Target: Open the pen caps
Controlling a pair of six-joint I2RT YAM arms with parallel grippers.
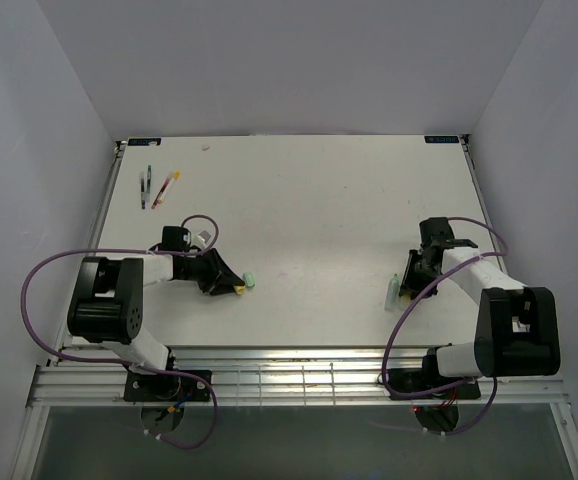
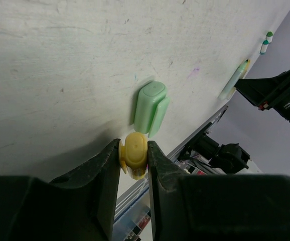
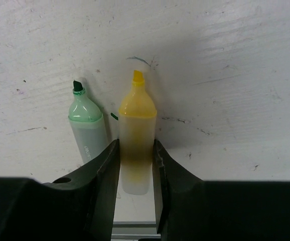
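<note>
Both clamped: left tool [image 2: 134, 149] on stubby yellow cap [image 2: 135, 156], right tool [image 3: 136, 150] on translucent yellow marker barrel [image 3: 136, 118].

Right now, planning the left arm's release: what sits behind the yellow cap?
A green cap lies on the table just behind it. The left gripper hides the yellow cap's sides and underside.

Robotics lab cell: pale walls [image 1: 299, 60] box in a white table [image 1: 319, 210]; left arm [image 1: 104, 300] and right arm [image 1: 514, 330] bolted to a metal rail [image 1: 299, 378] at its near edge.
</note>
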